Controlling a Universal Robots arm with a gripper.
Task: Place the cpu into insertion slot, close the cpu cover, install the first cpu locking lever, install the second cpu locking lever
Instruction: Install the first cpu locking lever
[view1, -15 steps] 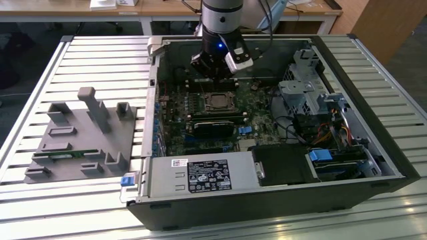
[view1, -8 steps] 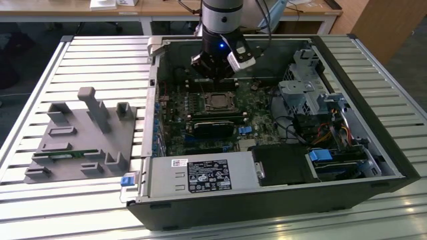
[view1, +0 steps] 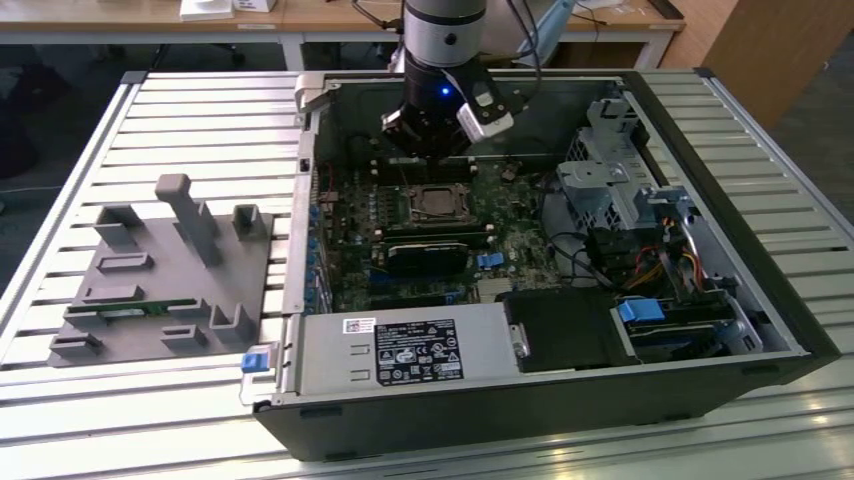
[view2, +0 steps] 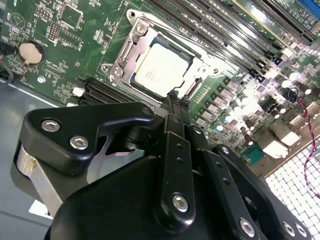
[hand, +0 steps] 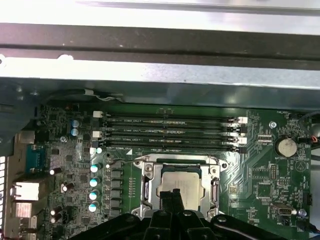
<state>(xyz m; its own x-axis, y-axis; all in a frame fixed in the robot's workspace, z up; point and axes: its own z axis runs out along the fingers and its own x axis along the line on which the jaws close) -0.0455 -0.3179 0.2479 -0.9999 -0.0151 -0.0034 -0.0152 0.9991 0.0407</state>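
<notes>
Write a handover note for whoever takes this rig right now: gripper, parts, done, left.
Gripper: looks shut and empty, tips at the near edge of the cpu; contact unclear.
Cpu: seated in the insertion slot on the motherboard.
Cpu cover: appears to lie flat around the chip.
Done: cpu placed; cover looks closed.
Left: both locking levers; cannot tell whether either is latched.

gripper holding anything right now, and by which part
Nothing is held: the gripper is shut and empty, its tip just above the edge of the cpu.
</notes>
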